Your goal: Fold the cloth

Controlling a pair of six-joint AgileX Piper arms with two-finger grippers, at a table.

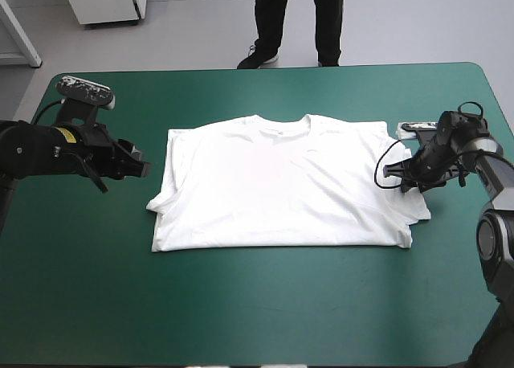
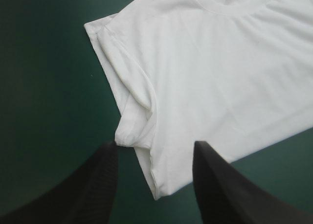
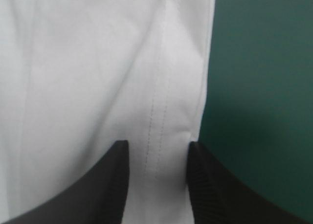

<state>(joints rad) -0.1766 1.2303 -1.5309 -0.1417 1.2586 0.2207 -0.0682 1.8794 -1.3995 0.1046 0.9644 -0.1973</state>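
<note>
High view, T-shirt (image 1: 281,183) spread flat on table (image 1: 241,312), left claw (image 1: 143,165) parted near one sleeve, right claw (image 1: 401,179) parted, other sleeve's hem between its fingers (image 3: 100,185)

The T-shirt (image 1: 281,183) is white cloth, a fine, soft knit with a matt face that gives no shine. Its surface lies mostly smooth with shallow creases, and it bunches in soft folds at the sleeve nearest the tabletop's left edge. The hems carry a double row of small stitches, and the neckband looks like a thicker band of the same cloth. The teal-green cover (image 1: 241,312) is smooth and matt, with an even, dull finish. The left gripper (image 2: 155,148) has black fingers (image 2: 95,190) of a matt, rubbery-looking material, finely ribbed on their faces. The right gripper (image 3: 157,145) has fingers (image 3: 208,185) of the same dull black, with the same fine ridges.
</note>
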